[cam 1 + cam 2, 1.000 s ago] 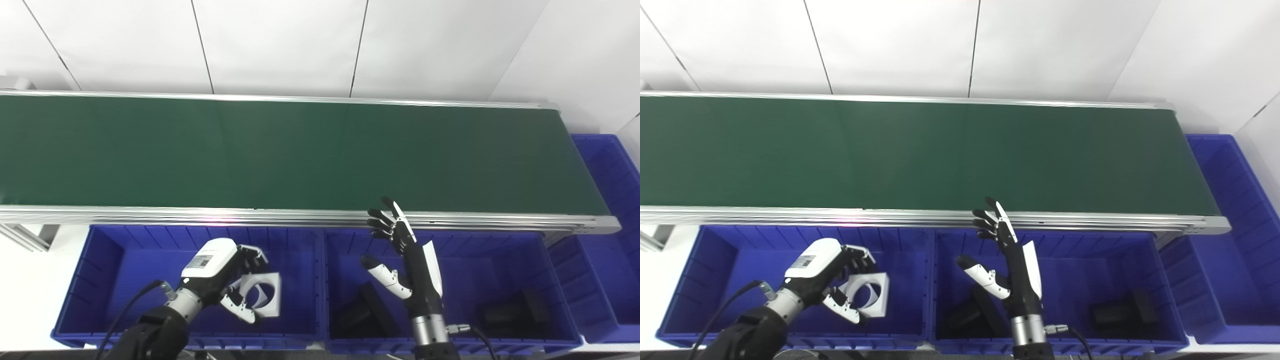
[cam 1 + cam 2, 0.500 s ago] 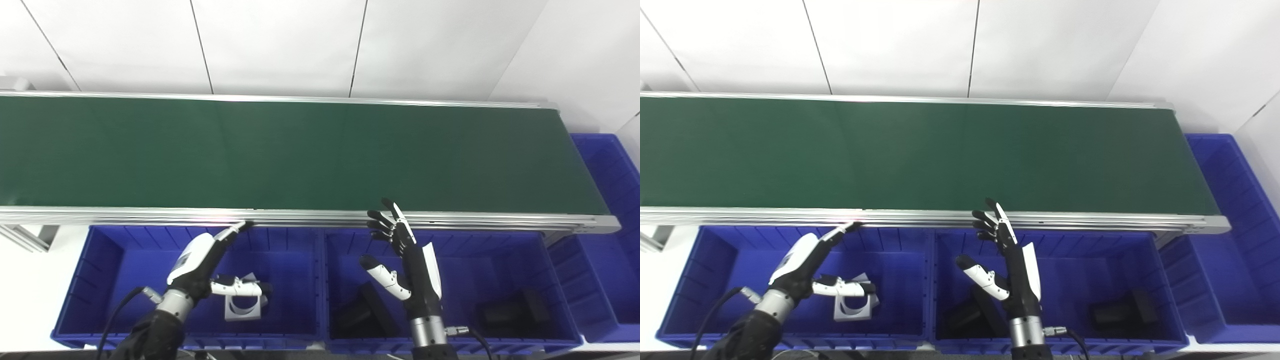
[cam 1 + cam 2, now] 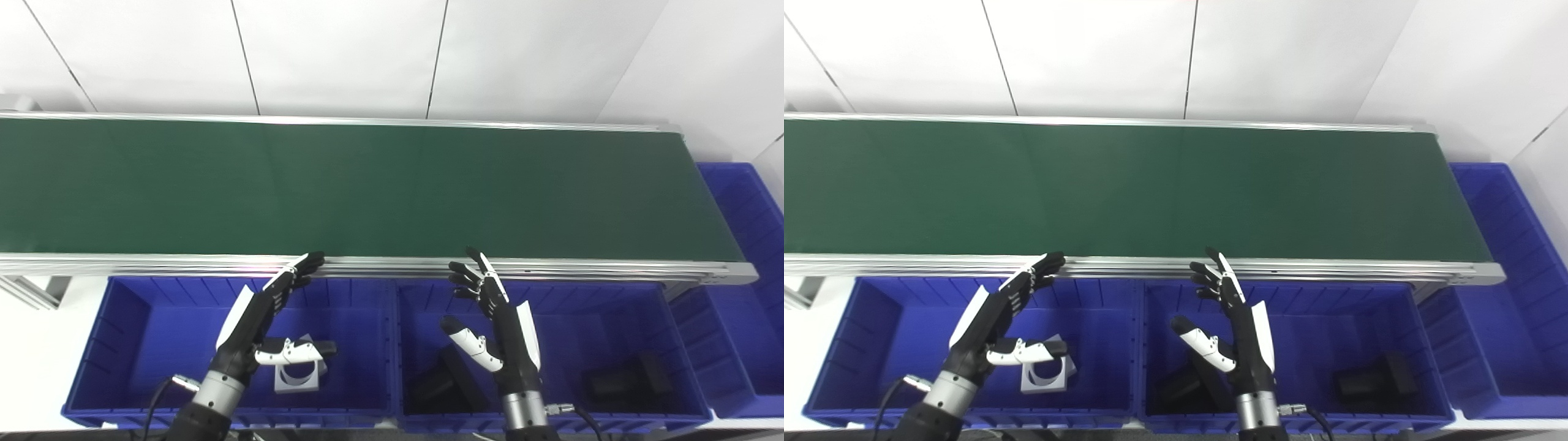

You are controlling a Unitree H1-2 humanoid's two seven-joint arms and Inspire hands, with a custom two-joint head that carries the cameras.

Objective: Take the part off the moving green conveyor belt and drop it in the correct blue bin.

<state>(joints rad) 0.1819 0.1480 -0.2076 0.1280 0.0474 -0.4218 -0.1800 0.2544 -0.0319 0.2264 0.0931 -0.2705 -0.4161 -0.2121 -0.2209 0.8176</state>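
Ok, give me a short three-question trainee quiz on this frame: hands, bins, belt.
1. True or false: the left hand holds the white part.
2. Which bin holds the white part? A) left bin B) middle bin C) far-right bin
3. Fill in: the green belt carries ___ parts in view.

Key: 1 false, it lies in the bin under the open hand. 2 A. 3 no. The right hand is open too.
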